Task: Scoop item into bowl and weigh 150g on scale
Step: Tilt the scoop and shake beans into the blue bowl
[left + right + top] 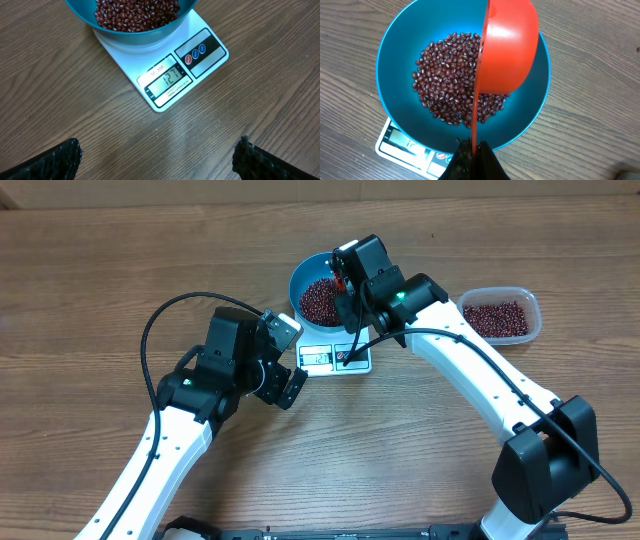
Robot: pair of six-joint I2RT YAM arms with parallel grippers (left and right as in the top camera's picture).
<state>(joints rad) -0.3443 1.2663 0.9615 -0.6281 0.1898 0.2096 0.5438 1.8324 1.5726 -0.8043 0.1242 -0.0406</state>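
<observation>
The blue bowl (299, 281) stands on the white scale (352, 362) and holds a heap of dark red beans (320, 302). My right gripper (475, 147) is shut on the thin handle of a red scoop (507, 50). The scoop is turned on its side above the beans (445, 80), inside the bowl's rim (395, 65). My left gripper (157, 160) hangs open over bare table to the left of the scale (165, 65), with nothing between its fingertips (65, 157). The display reads 127. In the left wrist view the bowl (135, 35) is cut off at the top edge.
A clear plastic tub (527, 307) with more beans sits on the table to the right of the bowl, behind my right arm. A black cable loops above my left arm.
</observation>
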